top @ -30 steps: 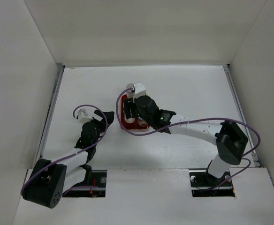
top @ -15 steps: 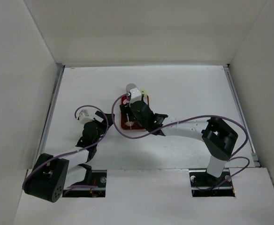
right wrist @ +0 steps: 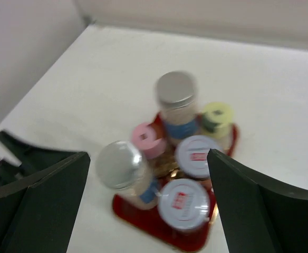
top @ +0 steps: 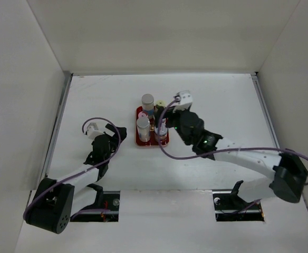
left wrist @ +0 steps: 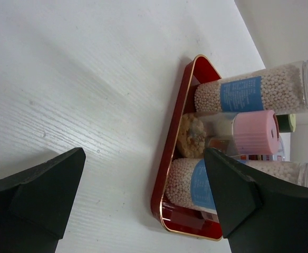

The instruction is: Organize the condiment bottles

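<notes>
Right end effector (right wrist: 147,154) is released: jaws flung wide to either side of its own view, grasping nothing. It hangs above the red tray (right wrist: 126,206), off toward the tray's right side.

Look down between those jaws and count. Six bottles, every one upright on the tray near the middle of the tabletop (top: 222,100). The far silver cap (right wrist: 176,89) stands tallest at the back with the yellow cap (right wrist: 217,113) just beside it. The pink cap (right wrist: 147,138) sits in the middle, touching or nearly touching its neighbours. Next to it is a blue-grey cap (right wrist: 196,153), with the front blue-grey cap (right wrist: 184,203) at the near edge. The near silver cap (right wrist: 119,163) stands on the other corner. This view is a little blurred, but the count holds.

Left end effector (left wrist: 143,158) is open too, and empty. It sits low over the tabletop, near the tray's left rim and not touching it. Its camera shows two blue-labelled bottles of pale beads with the pink cap between them, all tucked inside the gold-edged rim.

So the gathering looks done, with all six bottles on the tray. What seems left is small: perhaps squaring up the loose cluster, and both arms drawing clear. I cannot tell whether any set order of caps is wanted.
</notes>
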`<state>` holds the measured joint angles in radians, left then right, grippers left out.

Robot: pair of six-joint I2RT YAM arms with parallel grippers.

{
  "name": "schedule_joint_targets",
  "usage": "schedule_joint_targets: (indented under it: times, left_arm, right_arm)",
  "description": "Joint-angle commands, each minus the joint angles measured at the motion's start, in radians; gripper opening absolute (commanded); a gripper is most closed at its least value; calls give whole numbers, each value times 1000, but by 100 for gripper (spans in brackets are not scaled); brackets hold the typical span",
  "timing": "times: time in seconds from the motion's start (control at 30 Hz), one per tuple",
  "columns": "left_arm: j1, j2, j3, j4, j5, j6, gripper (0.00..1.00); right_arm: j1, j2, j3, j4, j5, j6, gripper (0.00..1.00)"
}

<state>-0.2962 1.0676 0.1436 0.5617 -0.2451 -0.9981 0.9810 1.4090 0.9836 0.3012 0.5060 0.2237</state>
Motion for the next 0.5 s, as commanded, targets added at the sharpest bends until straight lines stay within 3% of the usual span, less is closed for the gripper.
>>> schedule_joint_targets:
  times: [0.0, 0.13, 0.27, 0.47]
  left_arm:
    - [-4, -8, 60, -48, -8, 26, 100]
    - [-17, -1, 97, -104, -11, 45, 100]
    - [-19, -23, 123, -161, -19, 64, 100]
    - [-33, -58, 131, -181, -22, 81, 100]
  right_arm:
    - [-118, -137, -115, 90, 150, 12, 100]
    - [-311, -248, -310, 141, 186, 146, 100]
    - [-460, -242, -388, 133, 123, 250, 100]
    - [-506, -162, -372, 127, 19, 273, 100]
